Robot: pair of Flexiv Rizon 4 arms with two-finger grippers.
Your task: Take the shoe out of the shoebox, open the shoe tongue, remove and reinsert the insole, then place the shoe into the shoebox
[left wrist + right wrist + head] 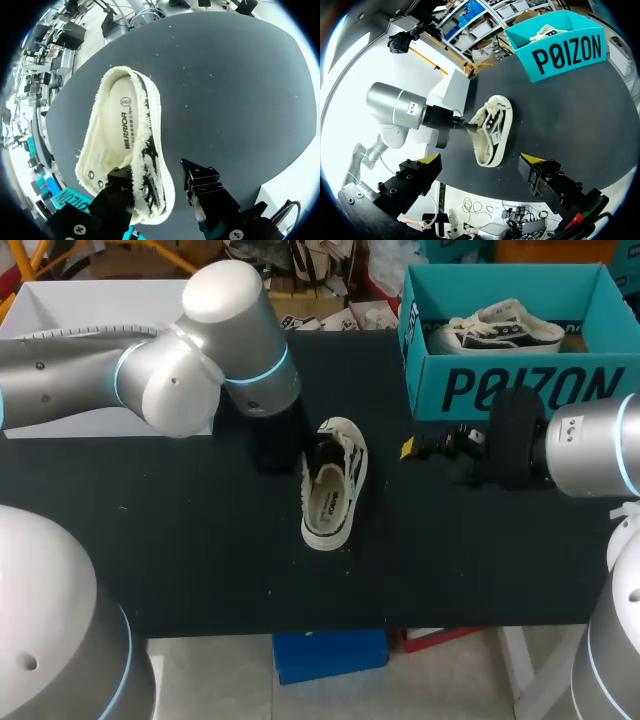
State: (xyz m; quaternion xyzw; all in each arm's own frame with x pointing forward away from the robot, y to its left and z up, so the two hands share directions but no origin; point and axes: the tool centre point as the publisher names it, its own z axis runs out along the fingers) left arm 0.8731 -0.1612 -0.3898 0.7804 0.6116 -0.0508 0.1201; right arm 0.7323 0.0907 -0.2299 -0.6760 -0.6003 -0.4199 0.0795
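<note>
Head view puts the shoe [335, 485] on the table [200, 540], left of the box [520, 390]; it looks light, soft canvas on a stiffer sole, best pinched at the sidewall the left gripper [159, 172] straddles unclamped, while the right gripper [480, 160] hangs wide open, empty.

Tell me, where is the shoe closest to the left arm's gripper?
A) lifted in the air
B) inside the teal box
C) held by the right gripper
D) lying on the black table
D: the shoe rests sole-down on the black table, outside the teal box. The left gripper is at its edge, and the right gripper is open and apart from it.
</note>
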